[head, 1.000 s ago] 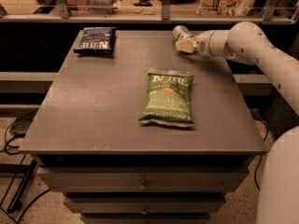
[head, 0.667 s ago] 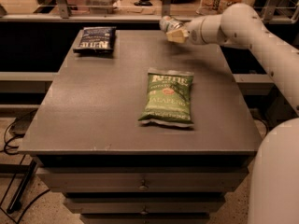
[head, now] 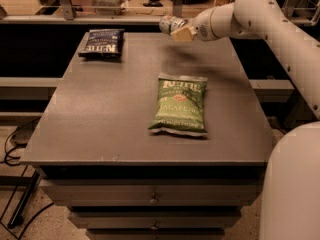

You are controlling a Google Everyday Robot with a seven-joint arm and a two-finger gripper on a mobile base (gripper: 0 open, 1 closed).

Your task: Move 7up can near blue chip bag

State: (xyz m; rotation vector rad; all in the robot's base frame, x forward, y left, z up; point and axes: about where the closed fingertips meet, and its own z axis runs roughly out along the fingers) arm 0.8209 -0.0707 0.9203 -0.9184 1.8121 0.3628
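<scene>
Grey tabletop point(head: 100, 129) fills most of what I can see, with drawers point(head: 150, 199) stacked under its near edge and dark cables point(head: 15, 149) on the floor to the left. At the bottom right, close by, bulges the robot's white body point(head: 292, 184).

A little right of the table's middle lies the green jalapeno chip bag point(head: 180, 104), flat, its long axis running from the near edge toward the far one, with the lettering reading upright from where I stand.

Farther back, at the far left corner, the blue chip bag point(head: 102, 41) lies flat too, its white block letters facing up.

Over the far edge, well to the right of that bag, the white arm point(head: 260, 19) reaches in from the right. The gripper point(head: 176, 30) hangs above the surface with its tan fingers point(head: 184, 33) clamped on the 7up can point(head: 169, 23). The can is held clear of the table, tipped onto its side, long axis roughly level and running left to right, its silvery end pointing left toward the blue bag's side. A faint shadow falls on the table below it. Can and blue chip bag are well apart, bare tabletop between them.
</scene>
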